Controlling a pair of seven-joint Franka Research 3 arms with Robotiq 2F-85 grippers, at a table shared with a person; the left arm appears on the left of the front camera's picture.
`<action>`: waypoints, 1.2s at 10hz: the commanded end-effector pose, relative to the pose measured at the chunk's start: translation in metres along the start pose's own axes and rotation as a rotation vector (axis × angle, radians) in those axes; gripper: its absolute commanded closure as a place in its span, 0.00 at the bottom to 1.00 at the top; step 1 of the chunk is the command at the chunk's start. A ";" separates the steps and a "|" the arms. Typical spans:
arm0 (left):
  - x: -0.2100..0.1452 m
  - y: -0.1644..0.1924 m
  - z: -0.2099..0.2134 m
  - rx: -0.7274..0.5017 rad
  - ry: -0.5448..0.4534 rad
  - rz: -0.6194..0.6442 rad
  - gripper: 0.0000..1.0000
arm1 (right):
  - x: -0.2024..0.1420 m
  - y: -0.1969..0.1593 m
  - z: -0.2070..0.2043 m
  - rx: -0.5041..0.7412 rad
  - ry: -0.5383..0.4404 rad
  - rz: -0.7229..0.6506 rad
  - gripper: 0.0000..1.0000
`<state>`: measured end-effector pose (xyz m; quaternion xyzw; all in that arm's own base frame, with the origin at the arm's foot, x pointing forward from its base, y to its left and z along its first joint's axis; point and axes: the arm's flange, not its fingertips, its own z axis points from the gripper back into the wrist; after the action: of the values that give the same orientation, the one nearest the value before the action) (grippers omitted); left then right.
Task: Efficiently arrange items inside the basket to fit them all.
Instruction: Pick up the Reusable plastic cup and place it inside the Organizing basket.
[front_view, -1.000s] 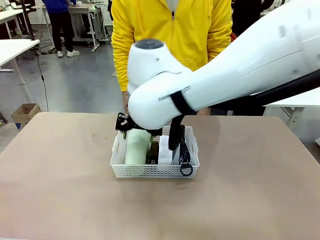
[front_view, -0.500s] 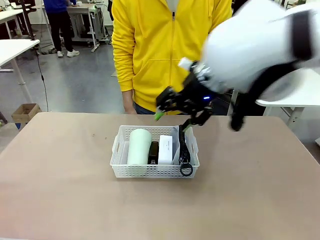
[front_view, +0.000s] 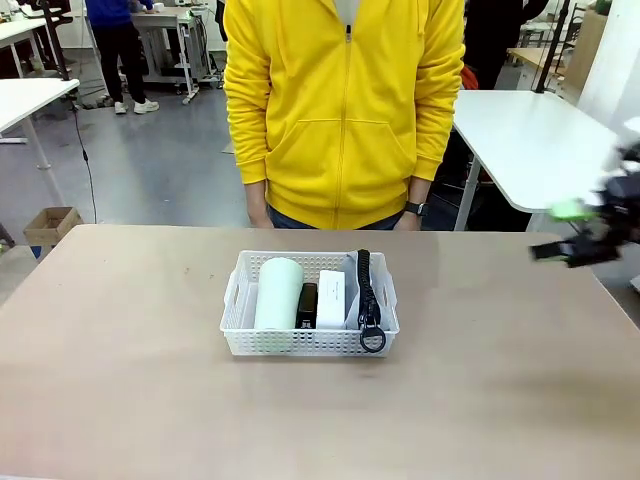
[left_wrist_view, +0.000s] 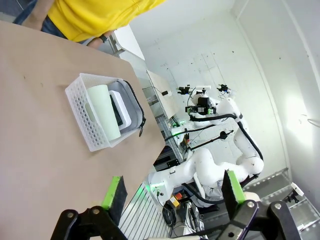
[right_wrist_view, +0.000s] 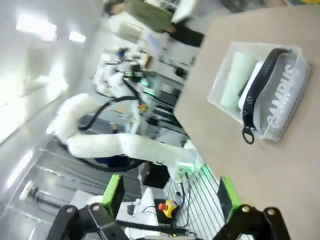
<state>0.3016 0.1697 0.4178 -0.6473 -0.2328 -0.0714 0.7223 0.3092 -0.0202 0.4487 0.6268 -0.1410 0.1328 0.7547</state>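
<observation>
The white basket (front_view: 300, 342) sits mid-table in front of a person in a yellow hoodie. Inside it, from left to right, lie the pale green cup (front_view: 278, 292) on its side, the black stapler (front_view: 307, 305), the white box (front_view: 331, 298) and the grey pouch (front_view: 362, 285) on edge, its ring hanging over the front rim. My right gripper (front_view: 575, 232) is blurred at the far right edge, above the table. In its wrist view it (right_wrist_view: 170, 192) is open and empty, with the basket (right_wrist_view: 220, 75) and the pouch (right_wrist_view: 262, 80) far off. My left gripper (left_wrist_view: 172, 187) is open too, well away from the basket (left_wrist_view: 82, 112) and the cup (left_wrist_view: 104, 112).
The person's hands hang at the table's far edge, behind the basket. Bare brown tabletop (front_view: 150, 400) surrounds the basket on all sides. A white table (front_view: 530, 140) stands beyond the far right corner.
My right arm has swung from over the basket, up and away to the far right, uncovering the basket. The items inside have not moved.
</observation>
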 end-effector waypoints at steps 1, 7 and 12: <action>0.000 -0.003 -0.002 -0.001 -0.012 0.007 0.00 | -0.060 -0.069 -0.004 0.112 0.040 0.016 0.00; 0.000 -0.003 -0.002 -0.001 -0.012 0.007 0.00 | -0.056 -0.086 0.031 0.178 0.001 0.024 0.00; 0.000 -0.003 -0.002 -0.001 -0.012 0.007 0.00 | -0.056 -0.086 0.031 0.178 0.001 0.024 0.00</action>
<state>0.3017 0.1695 0.4182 -0.6470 -0.2330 -0.0720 0.7224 0.2879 -0.0717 0.3492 0.6815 -0.1348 0.1677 0.6994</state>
